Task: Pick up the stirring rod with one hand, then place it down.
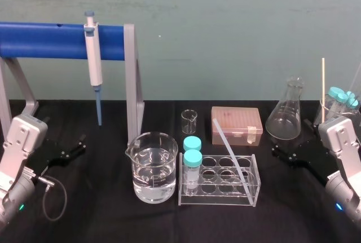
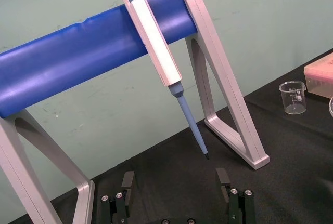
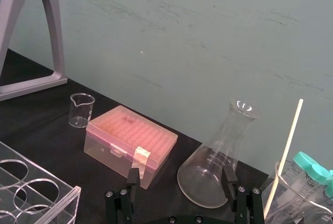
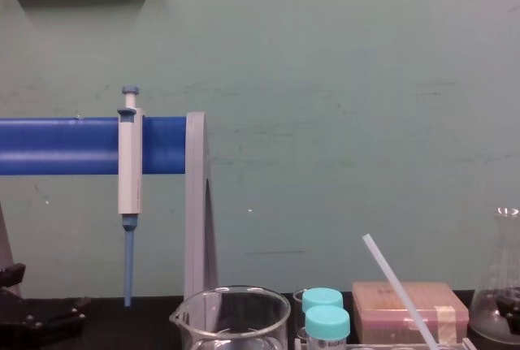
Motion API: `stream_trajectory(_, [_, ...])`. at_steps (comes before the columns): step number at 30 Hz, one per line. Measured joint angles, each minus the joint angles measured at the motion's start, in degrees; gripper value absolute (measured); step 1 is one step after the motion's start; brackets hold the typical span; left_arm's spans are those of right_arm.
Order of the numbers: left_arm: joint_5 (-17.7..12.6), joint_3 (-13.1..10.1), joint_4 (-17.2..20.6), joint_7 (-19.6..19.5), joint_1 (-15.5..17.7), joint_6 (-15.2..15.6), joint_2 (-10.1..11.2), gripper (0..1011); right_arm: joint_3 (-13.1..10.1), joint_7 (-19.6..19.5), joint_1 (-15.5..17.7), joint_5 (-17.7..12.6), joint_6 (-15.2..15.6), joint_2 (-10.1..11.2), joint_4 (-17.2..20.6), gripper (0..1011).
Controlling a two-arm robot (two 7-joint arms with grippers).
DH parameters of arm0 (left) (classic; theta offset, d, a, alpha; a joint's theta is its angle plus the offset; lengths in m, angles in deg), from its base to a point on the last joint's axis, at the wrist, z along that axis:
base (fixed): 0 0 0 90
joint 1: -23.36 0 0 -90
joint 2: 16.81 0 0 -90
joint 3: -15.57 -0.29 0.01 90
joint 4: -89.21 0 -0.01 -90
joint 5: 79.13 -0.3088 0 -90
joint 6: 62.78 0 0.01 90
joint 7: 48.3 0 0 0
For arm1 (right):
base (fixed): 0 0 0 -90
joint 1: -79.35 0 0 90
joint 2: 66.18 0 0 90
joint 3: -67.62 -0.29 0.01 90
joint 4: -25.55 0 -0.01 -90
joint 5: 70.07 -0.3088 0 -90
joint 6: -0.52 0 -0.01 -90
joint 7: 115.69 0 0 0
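Left gripper point(image 2: 175, 178) and right gripper point(image 3: 180, 174) sit open; if I grab the rod point(image 1: 232, 158) clumsily, the rack point(image 1: 220, 200) could tip.

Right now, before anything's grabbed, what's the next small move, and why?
Probably ease the right gripper toward the stirring rod, which leans untouched in the tube rack. Its jaws stand open beside the flask, and it looks nearer the rod's raised end than the left gripper.

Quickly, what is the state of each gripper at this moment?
Left gripper: open, holding nothing.
Right gripper: open, holding nothing.
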Motion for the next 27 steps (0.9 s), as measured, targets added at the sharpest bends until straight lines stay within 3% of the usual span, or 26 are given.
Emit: stream_trajectory(27, [0.0, 0.0, 0.0, 0.0, 0.0, 0.0, 0.0, 1000, 0.0, 0.0, 0.0, 0.0, 0.0, 0.0, 0.0, 1002])
